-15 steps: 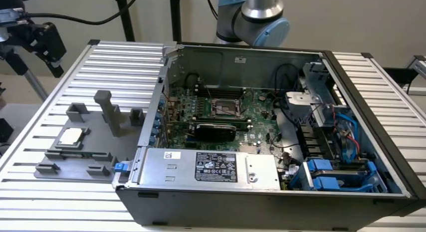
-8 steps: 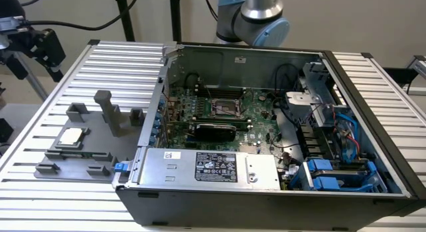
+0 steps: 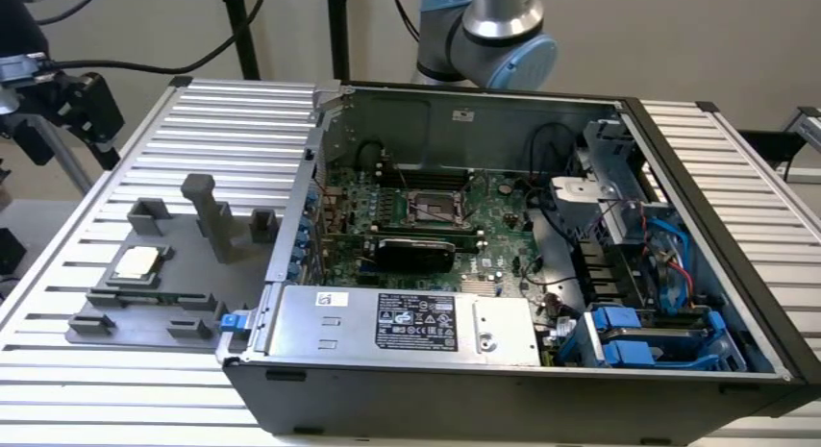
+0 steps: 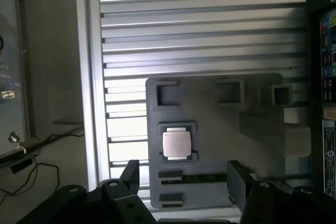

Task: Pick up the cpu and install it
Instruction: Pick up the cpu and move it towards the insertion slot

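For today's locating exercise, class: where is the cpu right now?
The cpu sits on the grey fixture plate at the exterior view's left, beside the open computer case.

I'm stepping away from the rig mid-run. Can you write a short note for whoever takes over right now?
Gripper: open, holding nothing, hanging over the fixture, clear of the cpu.
Cpu: lies flat in its seat on the grey fixture, on the slatted table, at the exterior view's left of the open case.
Socket: on the board inside the case.
Done: nothing yet; the cpu is not picked up.
Left: the pick-up and the install.
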Controlling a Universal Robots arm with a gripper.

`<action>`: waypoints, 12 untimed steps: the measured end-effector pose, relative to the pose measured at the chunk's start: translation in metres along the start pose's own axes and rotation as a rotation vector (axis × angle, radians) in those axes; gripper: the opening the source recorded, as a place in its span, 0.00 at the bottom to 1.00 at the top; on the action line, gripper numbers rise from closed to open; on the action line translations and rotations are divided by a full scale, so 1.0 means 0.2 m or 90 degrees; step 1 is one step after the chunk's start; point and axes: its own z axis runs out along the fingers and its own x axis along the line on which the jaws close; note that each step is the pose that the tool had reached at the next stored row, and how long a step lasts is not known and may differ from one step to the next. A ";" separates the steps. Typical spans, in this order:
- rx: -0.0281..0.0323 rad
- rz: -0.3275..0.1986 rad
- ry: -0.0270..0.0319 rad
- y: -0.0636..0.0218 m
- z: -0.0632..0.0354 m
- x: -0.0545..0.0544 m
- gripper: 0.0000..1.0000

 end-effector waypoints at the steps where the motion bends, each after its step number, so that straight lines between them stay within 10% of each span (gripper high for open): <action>1: 0.0000 0.000 0.0000 -0.001 0.009 0.00 0.77; 12: 0.0000 0.000 0.0001 -0.037 0.107 0.02 0.77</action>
